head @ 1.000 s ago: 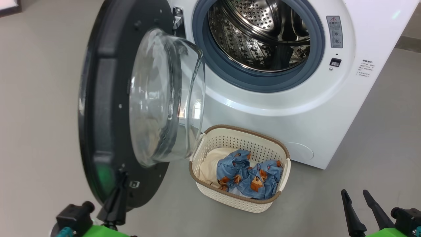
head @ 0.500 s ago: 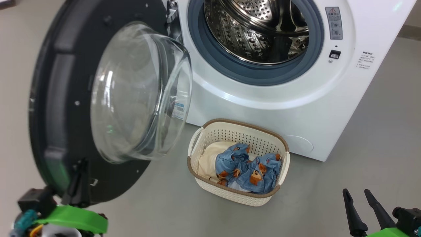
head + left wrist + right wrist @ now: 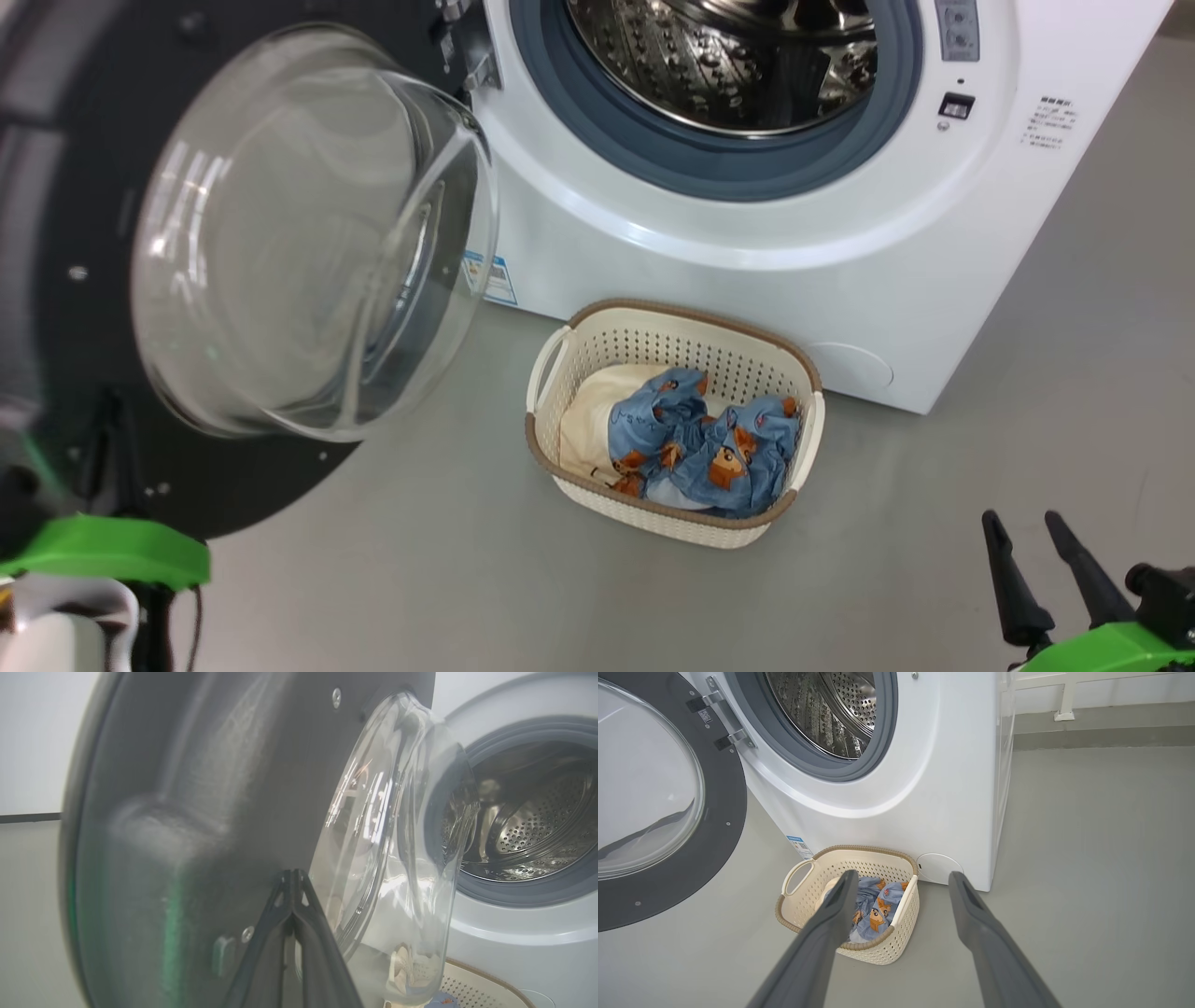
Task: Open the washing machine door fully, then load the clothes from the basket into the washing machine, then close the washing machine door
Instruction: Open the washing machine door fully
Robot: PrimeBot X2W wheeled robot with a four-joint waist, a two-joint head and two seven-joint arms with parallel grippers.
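The left gripper point(image 3: 292, 877), pinched shut on nothing, may skid off the slick door point(image 3: 187, 788) it seems to push; the right gripper point(image 3: 1022, 523) gapes, empty.

blue sticker point(image 3: 489, 277) on washing machine point(image 3: 709, 271), text illegible

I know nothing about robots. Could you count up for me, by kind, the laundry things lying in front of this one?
White front-loading washing machine: 1
Round black-rimmed glass door, swung open: 1
Cream perforated plastic basket with a brown rim: 1
Light blue bear-print fabric bundle in the basket: 1
Plain cream-white cloth in the basket: 1
Total: 5
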